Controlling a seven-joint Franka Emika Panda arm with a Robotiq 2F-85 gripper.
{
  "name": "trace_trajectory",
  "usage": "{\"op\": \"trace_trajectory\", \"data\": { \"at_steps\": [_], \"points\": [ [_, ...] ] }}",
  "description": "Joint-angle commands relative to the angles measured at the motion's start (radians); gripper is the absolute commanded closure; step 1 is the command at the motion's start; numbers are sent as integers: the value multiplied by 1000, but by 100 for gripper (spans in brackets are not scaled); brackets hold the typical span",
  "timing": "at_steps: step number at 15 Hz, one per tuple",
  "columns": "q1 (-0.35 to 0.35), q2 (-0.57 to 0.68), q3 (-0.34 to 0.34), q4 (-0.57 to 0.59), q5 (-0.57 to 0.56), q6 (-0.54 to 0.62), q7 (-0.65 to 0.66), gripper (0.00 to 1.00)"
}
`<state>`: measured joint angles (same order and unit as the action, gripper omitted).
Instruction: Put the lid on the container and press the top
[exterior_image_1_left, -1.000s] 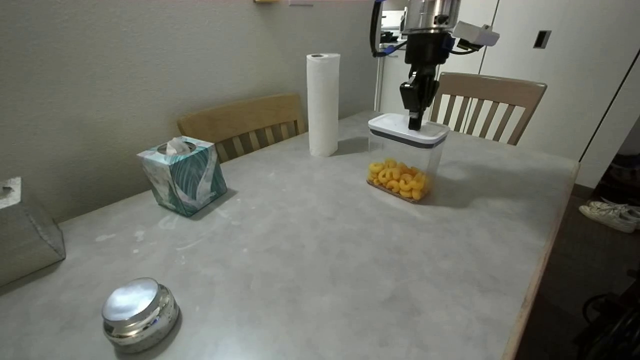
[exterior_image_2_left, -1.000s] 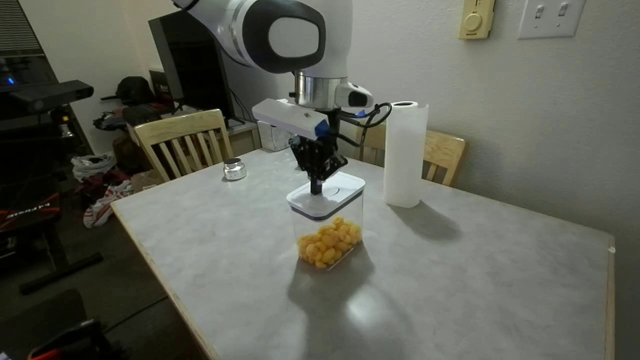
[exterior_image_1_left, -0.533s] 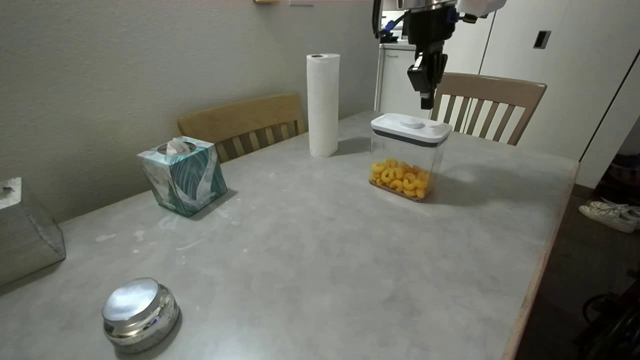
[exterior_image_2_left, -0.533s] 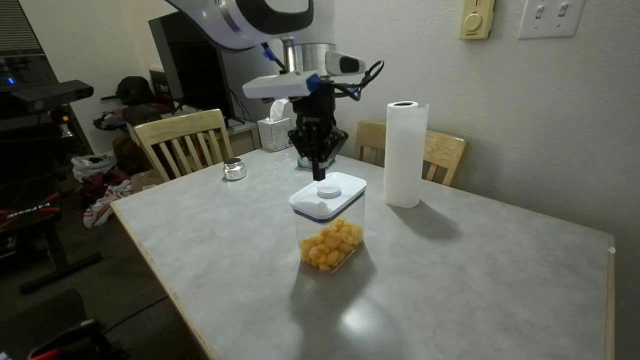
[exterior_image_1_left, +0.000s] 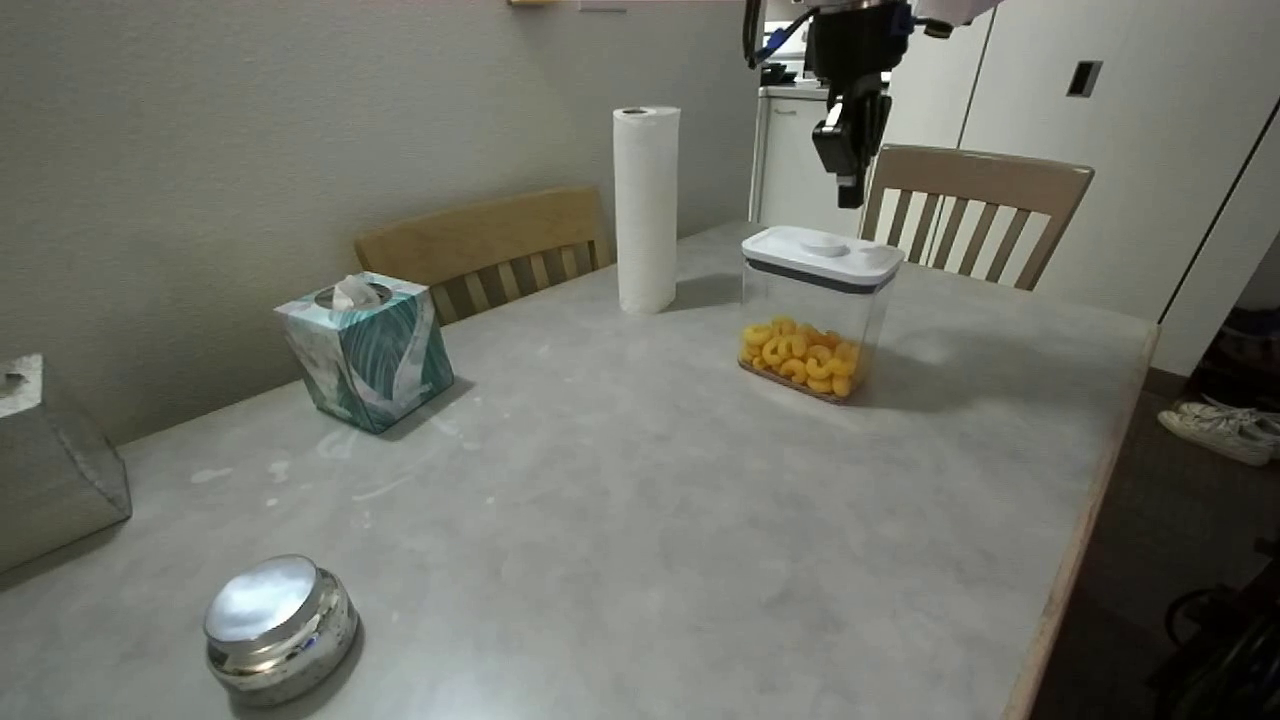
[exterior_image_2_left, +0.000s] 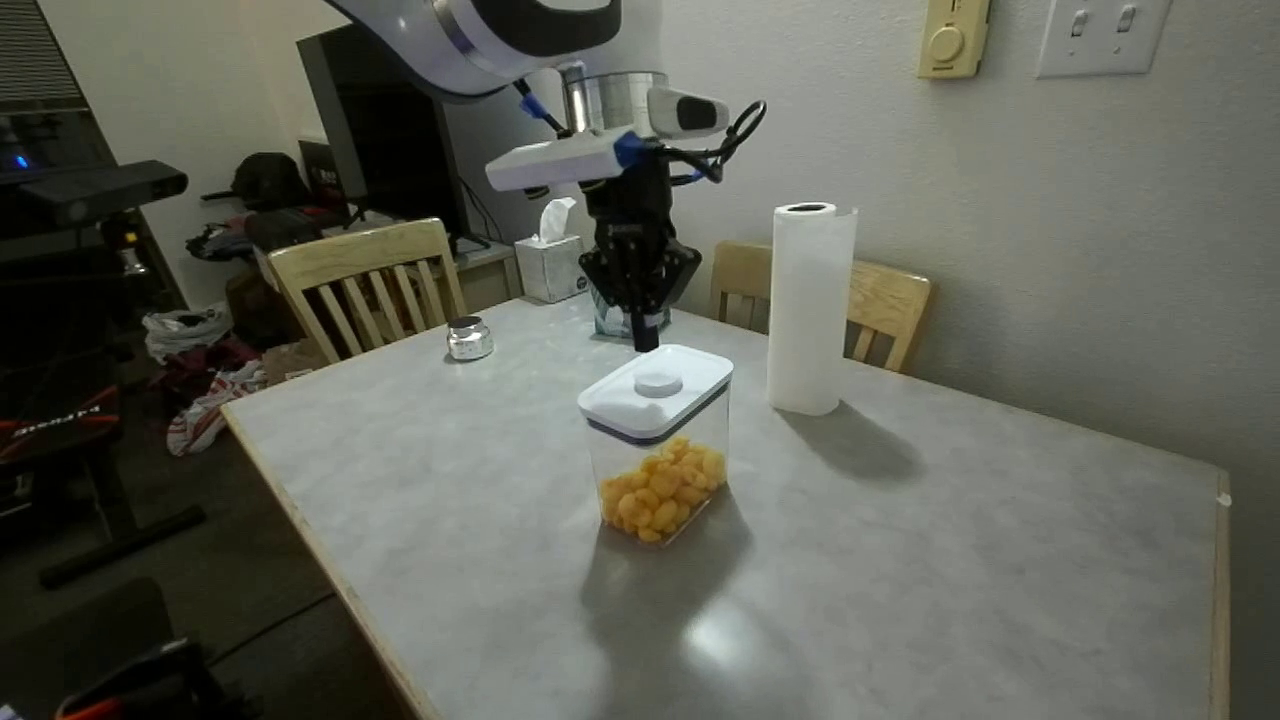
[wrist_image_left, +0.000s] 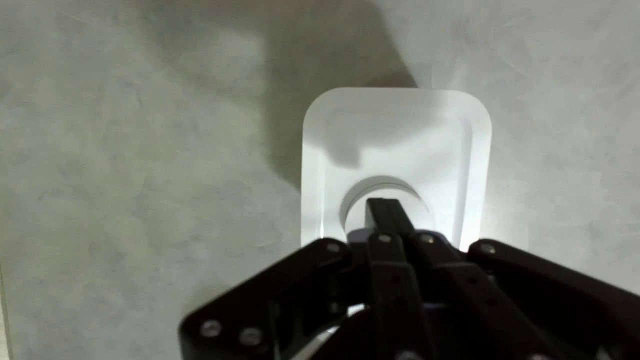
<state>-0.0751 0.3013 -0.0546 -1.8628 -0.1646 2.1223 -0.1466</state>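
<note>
The clear container (exterior_image_1_left: 812, 300) stands upright on the table, yellow-orange snack pieces (exterior_image_2_left: 665, 487) in its lower part. Its white lid (exterior_image_2_left: 622, 407) sits flat on top in both exterior views. At the lid's centre the round top button (exterior_image_2_left: 658, 384) stands raised. My gripper (exterior_image_1_left: 849, 204) points down above the lid, apart from it, with its two fingers pressed together and nothing between them. In the wrist view, the gripper (wrist_image_left: 383, 201) covers part of the button (wrist_image_left: 415, 206), and the near part of the lid (wrist_image_left: 390, 127) is hidden behind the gripper.
A paper towel roll (exterior_image_1_left: 647, 210) stands near the wall side of the container. Farther along the table (exterior_image_1_left: 640, 520) are a teal tissue box (exterior_image_1_left: 372, 350), a grey tissue box (exterior_image_1_left: 55, 470) and a round shiny metal jar (exterior_image_1_left: 275, 630). Wooden chairs (exterior_image_2_left: 365, 285) border the table.
A second ago my shut gripper touched the lid, and the button looked flush. The gripper has since risen clear of it, and the button stands up. The container has shifted very slightly.
</note>
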Motion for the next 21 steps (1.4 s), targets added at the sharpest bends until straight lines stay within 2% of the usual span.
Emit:
{"op": "trace_trajectory", "data": {
  "at_steps": [1,5,7,9,13,15,17,21],
  "points": [
    [0,8,-12,-50,-24,118,16,100],
    [-17,56,-8,-84,22,248,-3,100],
    [-33,107,10,-91,81,306,-26,100],
    [-55,148,33,-90,168,345,-63,100],
    [-93,174,66,-102,338,353,-137,100],
    [-90,153,48,-102,338,322,-122,100],
    [-68,121,18,-97,283,291,-68,100],
    [-5,71,-41,-54,87,198,82,100]
  ]
}}
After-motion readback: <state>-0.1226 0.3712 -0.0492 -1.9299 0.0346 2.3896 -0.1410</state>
